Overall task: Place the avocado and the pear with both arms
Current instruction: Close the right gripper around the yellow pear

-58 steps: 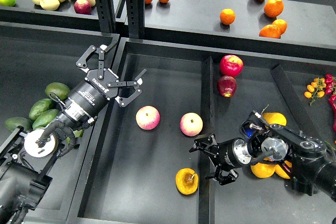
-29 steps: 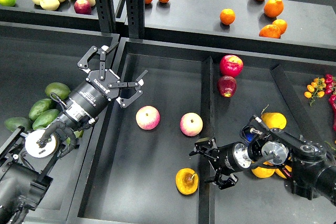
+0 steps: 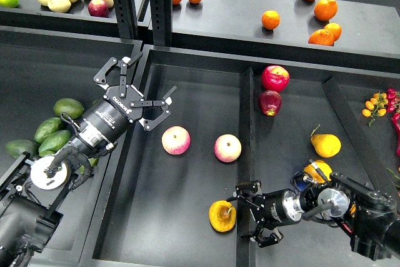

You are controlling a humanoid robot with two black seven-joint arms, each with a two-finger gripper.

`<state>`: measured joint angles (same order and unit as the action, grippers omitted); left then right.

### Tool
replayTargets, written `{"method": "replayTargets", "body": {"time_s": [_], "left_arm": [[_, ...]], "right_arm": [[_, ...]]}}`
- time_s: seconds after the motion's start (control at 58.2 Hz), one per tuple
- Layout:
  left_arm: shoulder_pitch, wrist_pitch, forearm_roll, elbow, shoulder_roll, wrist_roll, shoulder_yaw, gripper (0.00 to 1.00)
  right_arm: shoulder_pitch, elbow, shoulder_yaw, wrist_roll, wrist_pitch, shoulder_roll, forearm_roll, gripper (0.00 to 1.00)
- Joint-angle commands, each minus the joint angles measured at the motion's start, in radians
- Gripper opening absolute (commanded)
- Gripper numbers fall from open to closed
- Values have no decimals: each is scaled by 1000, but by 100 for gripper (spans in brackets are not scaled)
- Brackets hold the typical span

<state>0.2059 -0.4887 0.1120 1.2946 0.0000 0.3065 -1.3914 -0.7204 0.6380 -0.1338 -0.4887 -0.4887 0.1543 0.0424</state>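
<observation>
The plump yellow-orange pear (image 3: 222,216) with its thin brown stem lies on the floor of the wide middle black bin (image 3: 187,79), near its front right corner. The right tool (image 3: 253,212) sits just beside it on the right, over the divider wall, fingers spread wide and holding nothing, not touching the fruit. A second ago this tool was higher and a little further from the pear; it has dropped lower and nearer the front edge, uncovering more of the other yellow pears (image 3: 325,145) in the right compartment.

The left tool (image 3: 134,85) hangs over the left rim of the same bin, its fingers wide open and empty. It has barely shifted since the earlier frames. The smooth dark green avocados (image 3: 53,132) lie clustered in the left compartment, beside the left arm's lower section and to the left of the tool's fingers. None has moved.

Two pink-and-yellow round apples (image 3: 175,140) rest mid-bin between the tools, and two red apples (image 3: 275,77) lie beyond the divider.
</observation>
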Motion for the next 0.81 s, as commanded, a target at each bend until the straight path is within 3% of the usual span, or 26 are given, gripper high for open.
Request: {"method": "replayTargets", "body": {"time_s": [0.0,0.327,0.636,0.791], "left_arm": [[0,0,0,0,0,0,0,100],[-3,0,2,2,0,0,6,100],[-10,0,5,3,0,0,14,100],[-10,0,6,3,0,0,14,100]], "right_arm": [[3,0,-4,0,0,1,20,100],[7,0,-4,0,0,-7,24,94],[-4,26,-3,0,0,4,25,69],[-8,52,-4,0,0,13,22,62]]}}
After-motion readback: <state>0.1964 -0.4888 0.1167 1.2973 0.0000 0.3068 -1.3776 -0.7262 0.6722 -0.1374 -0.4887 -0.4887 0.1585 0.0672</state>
